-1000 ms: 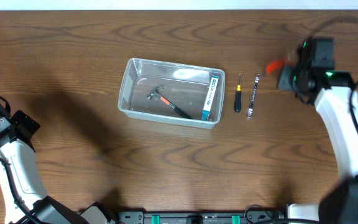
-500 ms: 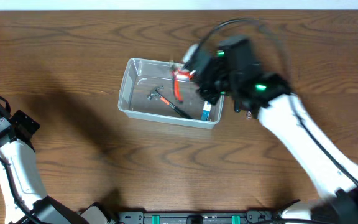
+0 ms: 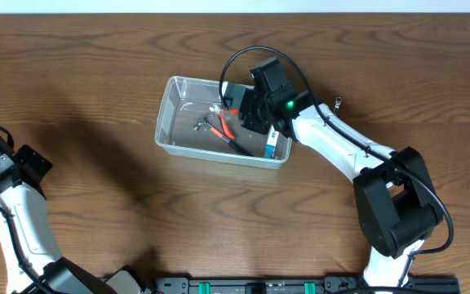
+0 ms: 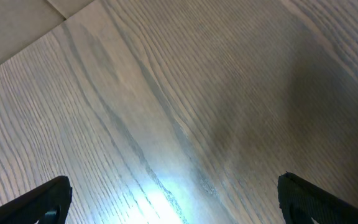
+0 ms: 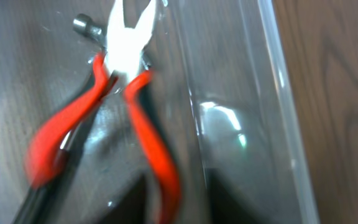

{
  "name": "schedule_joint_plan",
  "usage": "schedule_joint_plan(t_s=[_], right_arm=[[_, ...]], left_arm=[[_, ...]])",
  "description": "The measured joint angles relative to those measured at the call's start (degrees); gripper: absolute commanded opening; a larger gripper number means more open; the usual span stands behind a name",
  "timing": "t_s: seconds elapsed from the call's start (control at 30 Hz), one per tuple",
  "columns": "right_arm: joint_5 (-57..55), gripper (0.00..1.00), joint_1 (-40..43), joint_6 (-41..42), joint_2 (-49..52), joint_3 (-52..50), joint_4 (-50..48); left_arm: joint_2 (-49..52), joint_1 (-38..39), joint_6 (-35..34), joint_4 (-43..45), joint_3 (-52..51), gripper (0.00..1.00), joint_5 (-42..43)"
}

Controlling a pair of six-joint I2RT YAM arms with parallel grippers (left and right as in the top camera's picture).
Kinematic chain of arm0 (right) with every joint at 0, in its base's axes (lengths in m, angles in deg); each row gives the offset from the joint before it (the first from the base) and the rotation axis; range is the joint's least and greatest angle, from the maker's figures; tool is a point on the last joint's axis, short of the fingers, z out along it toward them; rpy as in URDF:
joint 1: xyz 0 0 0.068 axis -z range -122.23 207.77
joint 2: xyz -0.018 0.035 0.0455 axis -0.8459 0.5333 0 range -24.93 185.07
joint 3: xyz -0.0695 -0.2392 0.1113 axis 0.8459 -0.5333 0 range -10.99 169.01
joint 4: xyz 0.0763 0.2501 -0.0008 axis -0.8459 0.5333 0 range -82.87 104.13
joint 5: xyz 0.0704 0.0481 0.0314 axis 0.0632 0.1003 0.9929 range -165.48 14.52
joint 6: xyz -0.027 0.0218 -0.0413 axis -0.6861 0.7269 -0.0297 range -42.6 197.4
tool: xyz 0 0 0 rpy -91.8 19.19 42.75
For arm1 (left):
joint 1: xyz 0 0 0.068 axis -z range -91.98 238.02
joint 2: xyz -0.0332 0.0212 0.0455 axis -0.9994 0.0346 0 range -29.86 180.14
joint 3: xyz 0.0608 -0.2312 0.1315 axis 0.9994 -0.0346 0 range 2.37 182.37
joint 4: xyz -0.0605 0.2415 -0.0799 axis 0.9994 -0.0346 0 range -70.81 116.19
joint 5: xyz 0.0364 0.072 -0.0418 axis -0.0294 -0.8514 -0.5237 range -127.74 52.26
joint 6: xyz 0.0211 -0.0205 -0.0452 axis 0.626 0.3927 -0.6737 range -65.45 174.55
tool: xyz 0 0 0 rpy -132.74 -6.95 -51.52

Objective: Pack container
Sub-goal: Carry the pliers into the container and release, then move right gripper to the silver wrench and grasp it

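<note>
- The right hand [image 3: 240,110] hangs over the right half of the container [image 3: 182,135]; its fingers are slightly open; I cannot tell whether they are opening, closing or still.
- Blurred red-handled pliers [image 5: 129,106] are inside the container, their nose by the head of a hammer [image 3: 205,124].
- A blue-and-white box [image 3: 273,145] lies inside against the container's right wall.
- The container rests on the worktop [image 4: 166,93].
- The left hand [image 4: 179,202], fingers wide apart and holding nothing, is well left of the container.

The clear container [image 3: 166,114] sits on the wooden surface [image 3: 96,57]. The right gripper [image 3: 239,110] hangs over its far right part. Just by the gripper, inside the container, are red-handled pliers [image 3: 223,126] and a black-handled hammer [image 3: 237,146]. A blue-and-white box [image 3: 273,147] lies along the container's right wall. The left arm [image 3: 11,188] is well to its left.
</note>
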Motion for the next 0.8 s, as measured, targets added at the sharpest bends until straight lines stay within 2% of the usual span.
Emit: schedule_joint_plan(t_s=[0.03, 0.17, 0.27, 0.4, 0.57, 0.67, 0.8], right_arm=[[-0.33, 0.52, 0.0, 0.15, 0.0, 0.0, -0.5], [-4.11, 0.5, 0.0, 3.28, -0.09, 0.0, -2.54], [-9.57, 0.49, 0.0, 8.76, -1.31, 0.0, -1.36], [-18.16, 0.64, 0.81, 21.46, -9.7, 0.0, 3.5], [-21.97, 0.68, 7.54, 37.16, -24.3, 1.68, 12.94], [-22.1, 0.62, 14.29, 46.45, -28.94, 2.82, 20.35], [-19.74, 0.59, 21.11, 56.83, -27.69, 2.29, 28.94]], left_arm=[[0.0, 0.0, 0.0, 0.0, 0.0, 0.98, 0.0], [0.0, 0.0, 0.0, 0.0, 0.0, 0.98, 0.0], [0.0, 0.0, 0.0, 0.0, 0.0, 0.98, 0.0], [0.0, 0.0, 0.0, 0.0, 0.0, 0.98, 0.0], [0.0, 0.0, 0.0, 0.0, 0.0, 0.98, 0.0], [0.0, 0.0, 0.0, 0.0, 0.0, 0.98, 0.0], [0.0, 0.0, 0.0, 0.0, 0.0, 0.98, -0.02]])
